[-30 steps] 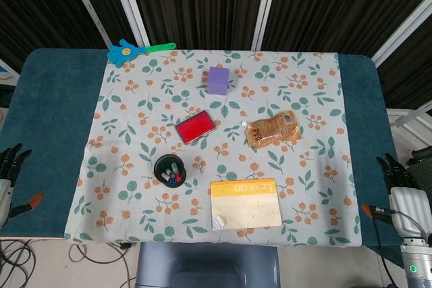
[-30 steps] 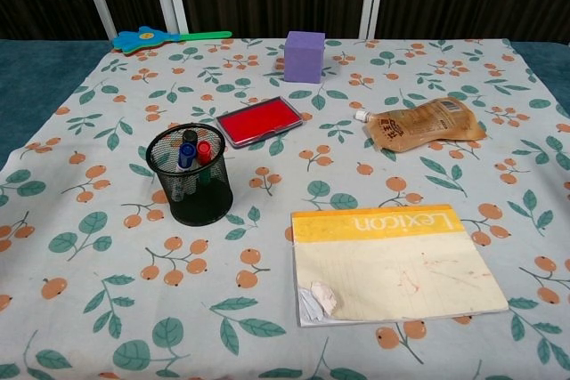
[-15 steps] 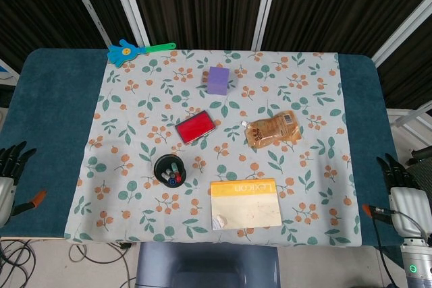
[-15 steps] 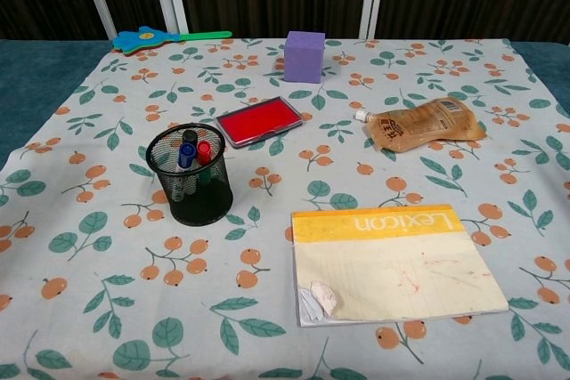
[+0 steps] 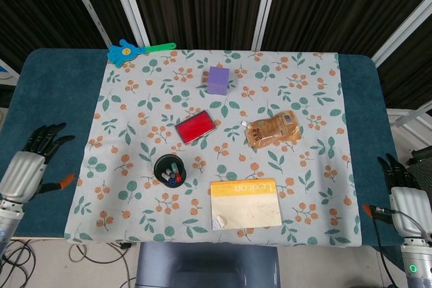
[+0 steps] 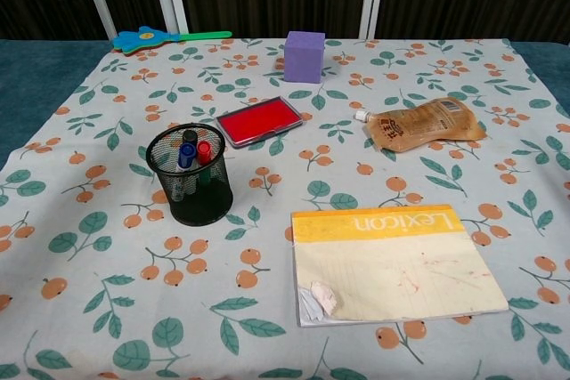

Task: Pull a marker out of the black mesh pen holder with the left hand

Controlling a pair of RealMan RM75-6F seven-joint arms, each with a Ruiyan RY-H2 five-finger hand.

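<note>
The black mesh pen holder stands on the flowered cloth, left of centre. Several markers with blue, red and black caps stick up inside it. My left hand hovers over the blue table edge at the far left, well apart from the holder, fingers spread and holding nothing. My right hand hovers at the far right table edge, fingers apart and empty. Neither hand shows in the chest view.
A red stamp pad lies just behind the holder. A yellow Lexicon notebook sits to its right at the front. A purple cube, a brown pouch and a blue hand-shaped clapper lie farther back.
My left hand has risen and moved inward over the table's left edge, toward the holder. The right hand and all objects have stayed put.
</note>
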